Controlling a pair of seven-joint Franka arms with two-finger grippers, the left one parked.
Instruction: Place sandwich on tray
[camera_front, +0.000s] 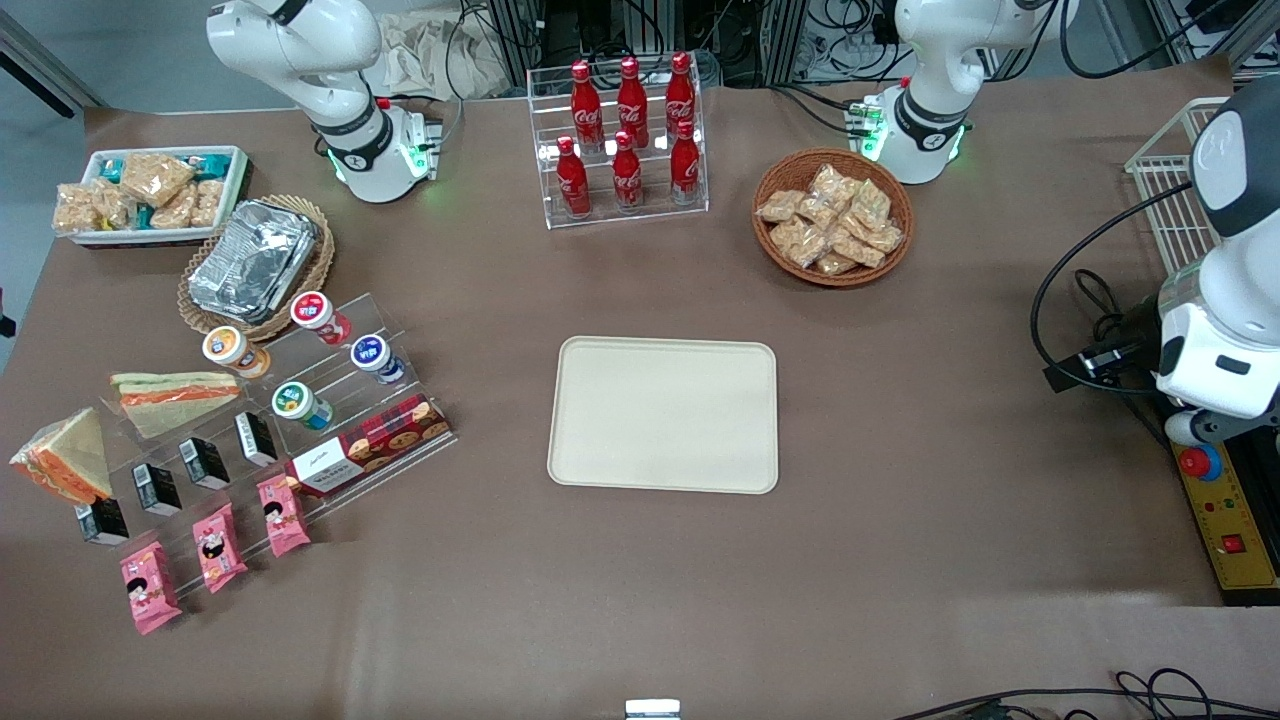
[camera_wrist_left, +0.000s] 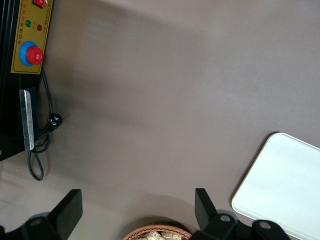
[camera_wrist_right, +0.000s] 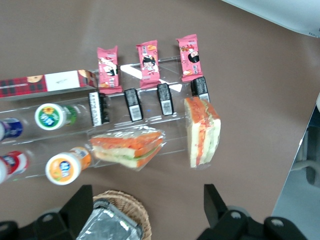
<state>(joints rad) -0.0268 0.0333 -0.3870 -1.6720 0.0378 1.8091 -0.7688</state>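
The sandwich (camera_front: 65, 458), a small triangular wedge in clear wrap with red-orange and green layers, stands on the clear display rack (camera_front: 330, 330) at the working arm's end of the table. The right wrist view shows the sandwich (camera_wrist_right: 201, 131) beside a longer, flatter wrapped sandwich (camera_wrist_right: 127, 146). The cream tray (camera_front: 665, 413) lies bare mid-table, all of it showing. My right gripper (camera_wrist_right: 148, 210) hangs high over the foil basket (camera_wrist_right: 112, 220), well apart from the sandwich. It is open, nothing between its fingers (camera_wrist_right: 82, 205). The front view does not show it.
On the rack are several cups (camera_front: 300, 403), black cartons (camera_front: 205, 463), pink snack packs (camera_front: 212, 545) and a cookie box (camera_front: 370, 445). Farther from the camera stand a foil basket (camera_front: 255, 262), a white bin of snacks (camera_front: 150, 192), a cola bottle rack (camera_front: 625, 140) and a snack basket (camera_front: 832, 217).
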